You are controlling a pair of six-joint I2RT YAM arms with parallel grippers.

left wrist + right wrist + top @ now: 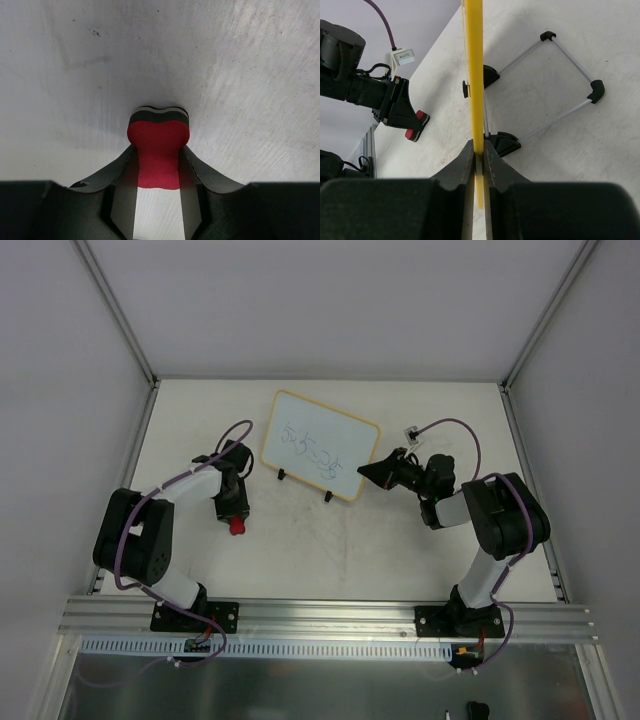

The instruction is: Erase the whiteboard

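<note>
**A:** Which step are we on?

**B:** The pickup, I'd say. My left gripper [158, 167] is pinched narrow on the eraser [158, 137], tight enough that the red foam bulges out above the jaws. It sits on the table [400, 550] just left of the whiteboard [320, 445] and forward of it.

**A:** And the board itself?

**B:** It's standing on its black feet [502, 142], leaning back, with blue scribbles [312, 450] across its face and none of them wiped. My right gripper [479, 156] is clamped on the yellow frame [476, 75] at the board's right edge (steadying it, I reckon).

**A:** Is the eraser off the table?

**B:** I can't tell. The wrist view is too close and the overhead one too small.

**A:** What's next?

**B:** I lift the eraser and carry it right to the board's face. Then I turn its wiping side flat against the slope and press lightly, so the board doesn't twist in the right-hand hold.
</note>
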